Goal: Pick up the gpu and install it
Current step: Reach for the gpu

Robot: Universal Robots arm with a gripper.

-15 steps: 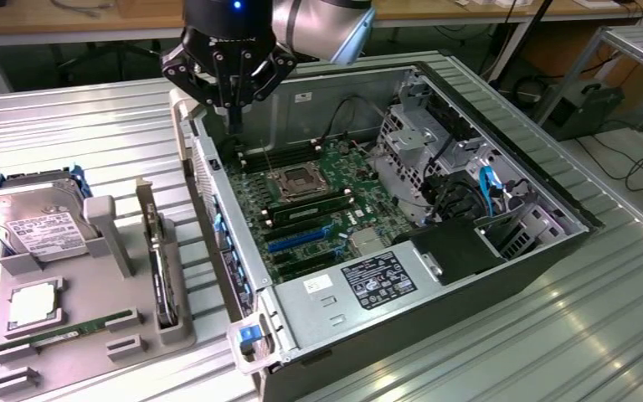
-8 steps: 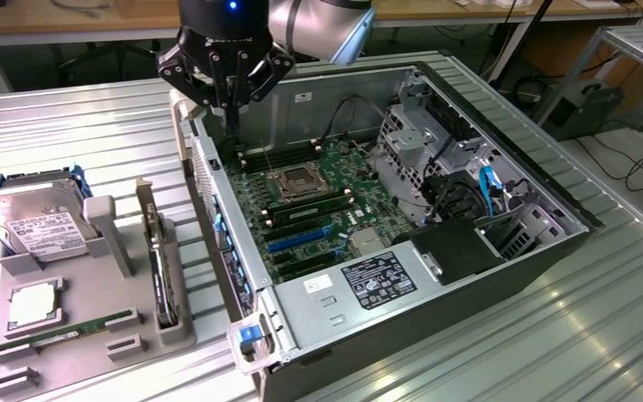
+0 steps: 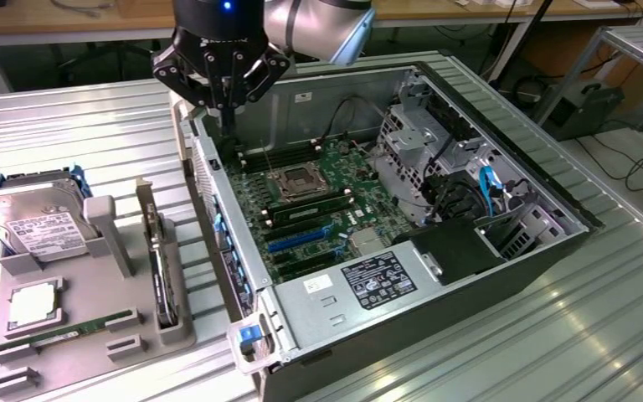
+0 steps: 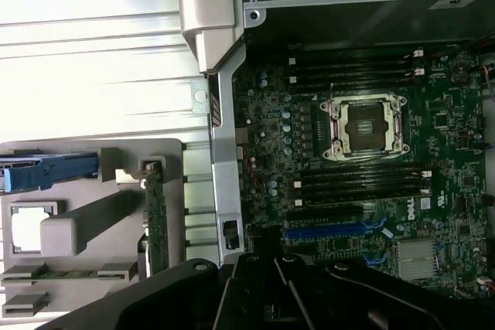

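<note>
The arm (image 3: 319,27) holds its claw (image 3: 230,124) pointing straight down, fingers pressed together

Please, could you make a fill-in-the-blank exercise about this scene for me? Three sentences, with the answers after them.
1. The black pincer above the open dark computer case has its fingers ____.
2. The thin green graphics card with a silvery metal bracket stands on edge in the grey plastic holder, ____ the case.
3. The silver hard drive with a white label lies at the exterior view's ____ of the case.
Missing words: shut; outside; left.
</note>
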